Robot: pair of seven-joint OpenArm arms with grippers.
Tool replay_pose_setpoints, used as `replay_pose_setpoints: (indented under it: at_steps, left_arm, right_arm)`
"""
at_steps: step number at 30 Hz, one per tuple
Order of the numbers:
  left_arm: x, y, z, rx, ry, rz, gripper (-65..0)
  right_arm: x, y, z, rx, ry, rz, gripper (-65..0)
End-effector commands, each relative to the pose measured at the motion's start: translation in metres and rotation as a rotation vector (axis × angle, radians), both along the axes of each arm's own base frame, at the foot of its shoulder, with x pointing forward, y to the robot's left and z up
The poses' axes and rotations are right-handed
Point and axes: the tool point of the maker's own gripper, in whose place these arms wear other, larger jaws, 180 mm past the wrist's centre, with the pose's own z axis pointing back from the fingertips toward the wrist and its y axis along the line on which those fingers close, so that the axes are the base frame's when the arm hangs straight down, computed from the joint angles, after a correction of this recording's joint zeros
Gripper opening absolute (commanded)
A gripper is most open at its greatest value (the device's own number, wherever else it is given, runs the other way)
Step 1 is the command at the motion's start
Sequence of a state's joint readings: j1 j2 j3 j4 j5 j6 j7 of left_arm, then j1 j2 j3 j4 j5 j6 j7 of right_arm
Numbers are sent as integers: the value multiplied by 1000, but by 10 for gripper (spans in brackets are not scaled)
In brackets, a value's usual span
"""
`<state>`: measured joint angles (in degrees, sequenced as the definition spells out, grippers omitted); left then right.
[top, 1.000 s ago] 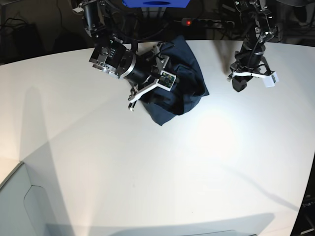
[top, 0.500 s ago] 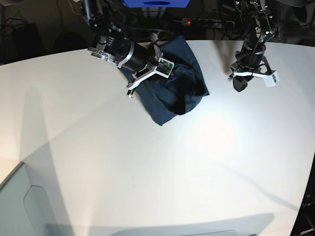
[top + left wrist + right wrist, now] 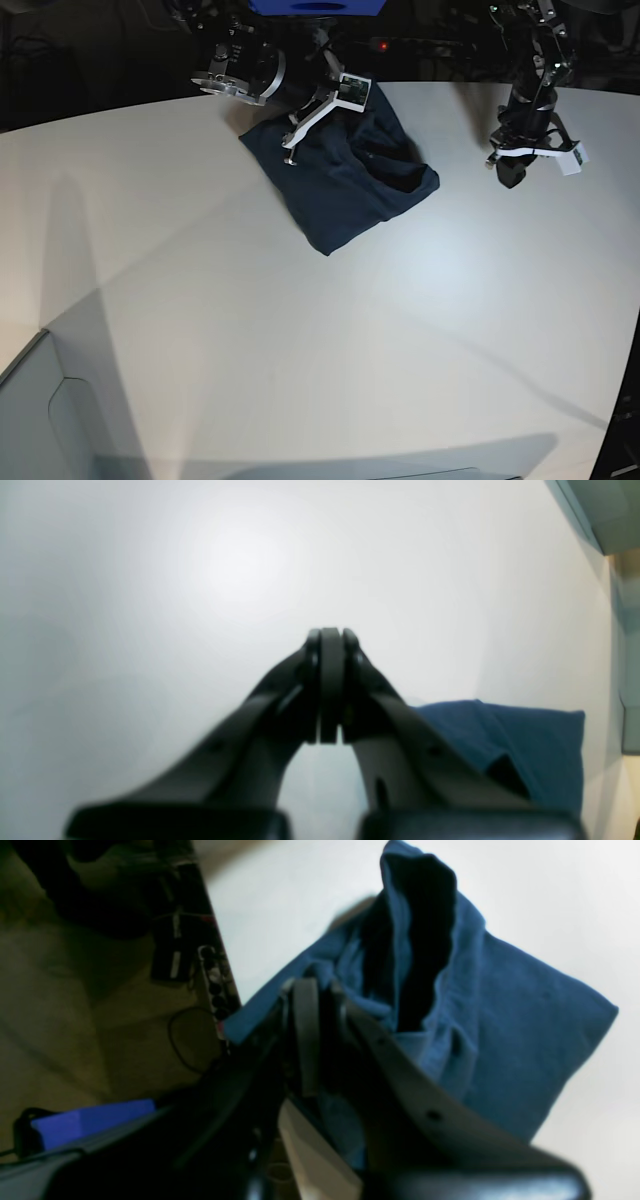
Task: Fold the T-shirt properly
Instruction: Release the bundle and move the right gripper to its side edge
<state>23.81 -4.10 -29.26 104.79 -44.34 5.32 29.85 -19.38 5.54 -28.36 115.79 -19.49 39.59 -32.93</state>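
The T-shirt lies as a dark navy, wrinkled bundle at the far middle of the white table. My right gripper reaches in from the left at the shirt's far edge. In the right wrist view its fingers are pressed together, shut on the blue cloth of the T-shirt, whose edge bunches around their tips. My left gripper hangs shut and empty over bare table to the right of the shirt. In the left wrist view its fingertips meet, with one shirt corner low at the right.
The table's far edge runs just behind the shirt, with a power strip and a blue object beyond it. A pale grey box sits at the near left corner.
My right gripper has swung toward the table's far edge and shut on the shirt. The shirt now lies flatter, its right corner further right. The left arm has shifted slightly right.
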Motion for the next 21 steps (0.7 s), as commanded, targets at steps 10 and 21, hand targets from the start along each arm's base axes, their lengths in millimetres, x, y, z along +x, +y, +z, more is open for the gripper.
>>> replay_pose_setpoints:
  at_steps: [10,21]
  left_arm:
    - [4,11,15,32,-46,14,-650]
    - [-2,24,17,50,-43,45,-650]
  right_arm:
    - [-36,23,10,56,11,141,-279]
    - [-2,12,13,47,-30,49,-258]
